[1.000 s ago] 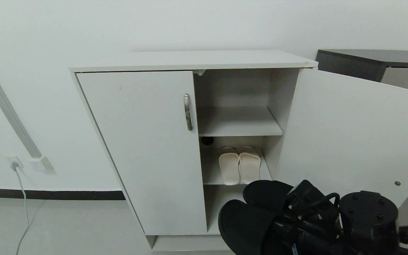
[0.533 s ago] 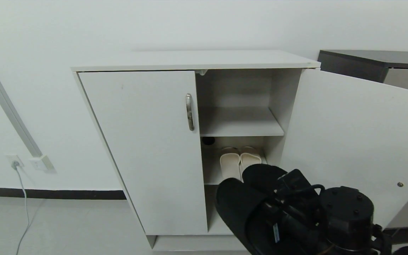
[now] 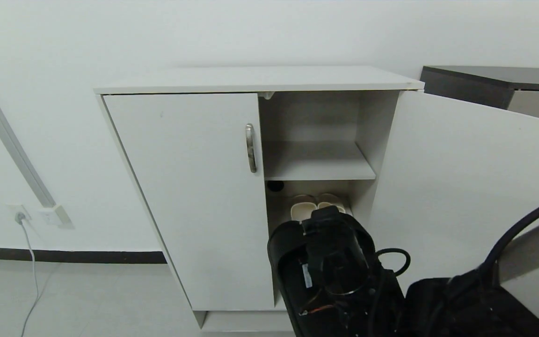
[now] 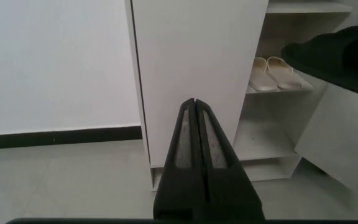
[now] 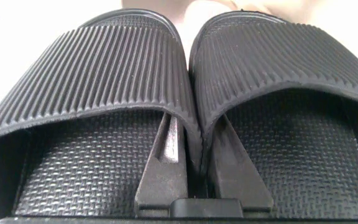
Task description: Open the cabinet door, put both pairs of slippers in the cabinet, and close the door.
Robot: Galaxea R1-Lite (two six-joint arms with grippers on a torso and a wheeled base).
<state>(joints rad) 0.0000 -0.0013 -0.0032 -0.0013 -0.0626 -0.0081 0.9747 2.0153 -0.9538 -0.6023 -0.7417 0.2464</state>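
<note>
The right gripper [image 5: 188,146] is clenched on the black slippers [image 5: 135,68]. Its fingers [image 5: 166,165] are nearly together, one under each strap, pinching the pair where the inner edges meet. The left gripper [image 4: 194,134] is pressed closed with nothing between its fingers. It hangs low in front of the cabinet's [image 3: 251,79] closed left door [image 3: 190,196].

The cabinet's right door [image 3: 461,178] stands wide open. The black slippers [image 3: 286,262] are at the mouth of the open side, about level with the middle shelf. Whether they are already past the cabinet's front edge cannot be told.

The white slippers [image 3: 302,208] lie side by side on the cabinet's middle shelf. In the head view only their far ends show above the right gripper [image 3: 330,238] and its arm. The left wrist view shows much more of them [image 4: 266,73], and also a black slipper edge [image 4: 334,53] crossing in front of that shelf. The right wrist view alone shows the grip itself, and its edges cut off the slippers' soles.
</note>
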